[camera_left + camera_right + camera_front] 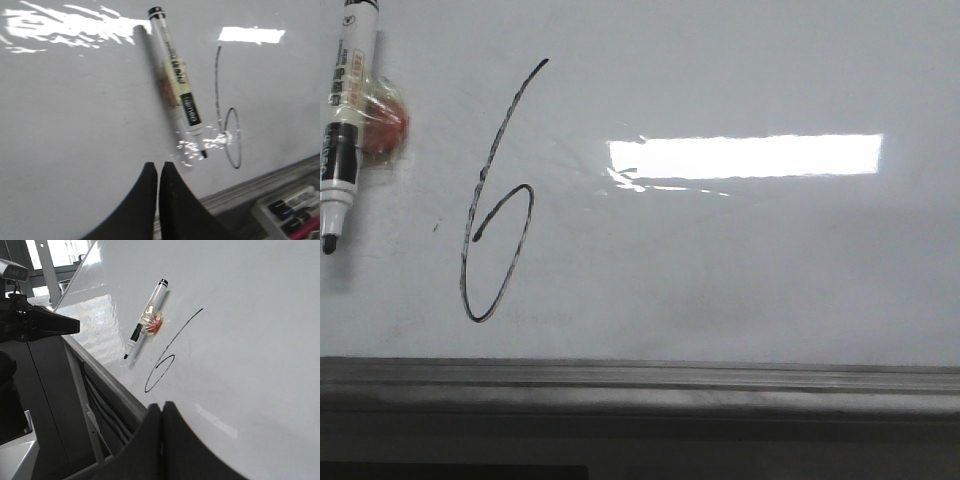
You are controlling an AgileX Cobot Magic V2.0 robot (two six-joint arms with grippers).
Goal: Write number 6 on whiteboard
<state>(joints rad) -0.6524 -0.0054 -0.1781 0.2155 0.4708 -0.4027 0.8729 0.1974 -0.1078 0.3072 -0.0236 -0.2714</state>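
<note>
A tall, slanted black number 6 [498, 215] is drawn on the left part of the whiteboard [740, 270]. It also shows in the left wrist view [227, 120] and the right wrist view [167, 357]. A marker [342, 120] hangs on the board by a red magnet [385, 118], uncapped tip down, left of the 6; it also shows in the wrist views [177, 82] [145, 322]. My left gripper [158, 166] is shut and empty, off the board below the marker. My right gripper [162, 406] is shut and empty, below the 6.
A grey metal rail [640, 385] runs along the board's lower edge. A bright light reflection [745, 155] lies right of the 6. A dark area lies beneath the rail. The left arm [35, 322] shows beside the board's edge.
</note>
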